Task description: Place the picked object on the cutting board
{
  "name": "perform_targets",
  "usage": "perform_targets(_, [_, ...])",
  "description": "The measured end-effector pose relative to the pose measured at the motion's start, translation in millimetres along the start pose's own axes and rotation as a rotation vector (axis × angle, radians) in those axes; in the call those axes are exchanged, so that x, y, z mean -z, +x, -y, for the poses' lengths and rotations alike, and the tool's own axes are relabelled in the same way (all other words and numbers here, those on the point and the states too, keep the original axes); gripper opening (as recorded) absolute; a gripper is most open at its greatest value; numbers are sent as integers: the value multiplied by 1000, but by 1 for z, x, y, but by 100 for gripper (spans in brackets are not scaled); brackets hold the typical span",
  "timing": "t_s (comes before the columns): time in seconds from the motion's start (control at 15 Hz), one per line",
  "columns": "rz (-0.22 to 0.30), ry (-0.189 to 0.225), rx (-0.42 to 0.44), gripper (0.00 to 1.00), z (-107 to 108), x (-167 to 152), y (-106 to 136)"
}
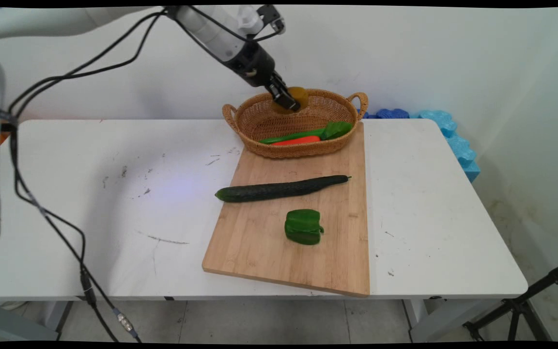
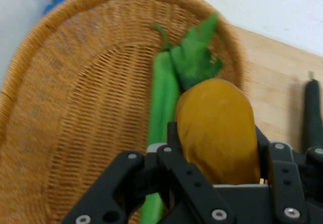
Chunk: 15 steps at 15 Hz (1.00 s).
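Note:
My gripper [image 1: 287, 103] is shut on a yellow-brown potato-like vegetable [image 1: 298, 97] and holds it above the back of a wicker basket [image 1: 255, 127]. In the hand view the same vegetable [image 2: 218, 130] sits between my black fingers [image 2: 174, 148], over the basket's woven floor [image 2: 91, 128]. Inside the basket lie a long green pepper [image 1: 292, 136] and an orange carrot [image 1: 296, 141] with leafy green top [image 1: 335, 129]; the pepper [image 2: 162, 108] and the leaves [image 2: 194, 57] also show in the hand view.
The basket stands at the far end of a wooden cutting board [image 1: 259, 237]. On the board lie a dark cucumber [image 1: 279, 188] and a green bell pepper [image 1: 303, 226]. Blue foam pieces [image 1: 453, 138] sit beyond the table's right rear edge. Black cables [image 1: 41, 208] hang at the left.

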Motion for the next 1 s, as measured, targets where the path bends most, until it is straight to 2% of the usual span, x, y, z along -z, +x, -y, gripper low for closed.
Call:
perform_targets(0.6, [33, -148, 22, 0, -73, 64, -55])
perform_targets(1.0, [56, -226, 2, 0, -109, 79, -97])
